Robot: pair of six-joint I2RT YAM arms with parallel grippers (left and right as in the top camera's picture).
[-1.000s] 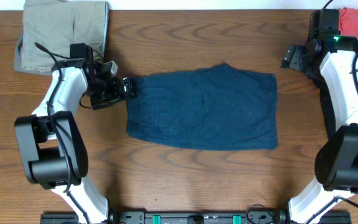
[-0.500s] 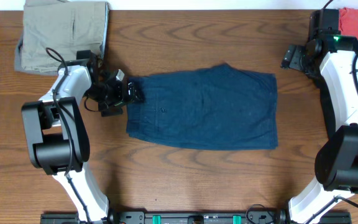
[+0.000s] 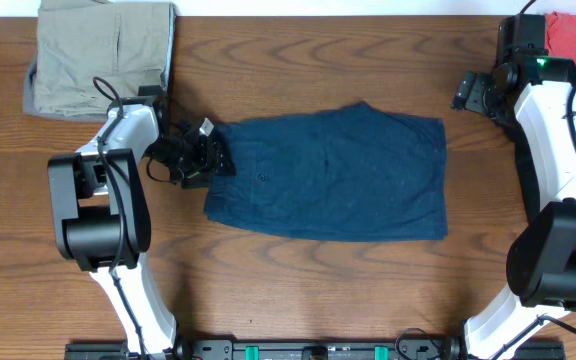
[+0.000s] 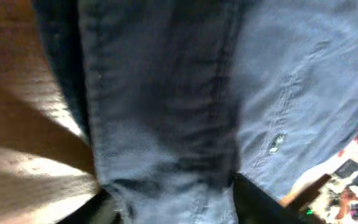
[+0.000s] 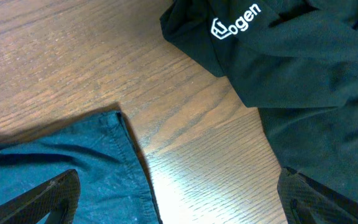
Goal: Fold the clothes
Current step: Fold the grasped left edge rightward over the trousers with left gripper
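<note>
Closing on the 9 o'clock edge of the blue shorts (image 3: 338, 175), the left hand (image 3: 206, 157) has its fingers (image 4: 253, 202) still half open, their tips cut off; the right hand (image 3: 471, 95) hangs wide open and empty off their 2 o'clock corner. They lie flat on the table (image 3: 298, 60), with khaki clothes (image 3: 98, 50) at 10 o'clock and a red cloth (image 3: 573, 35) at 2 o'clock.

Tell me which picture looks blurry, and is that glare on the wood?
Left wrist view: soft and blurred, with the blue shorts filling the frame up close. Right wrist view: sharp, with a pale glare streak on the table near the bottom. Overhead view: sharp and evenly lit, no strong glare.
</note>
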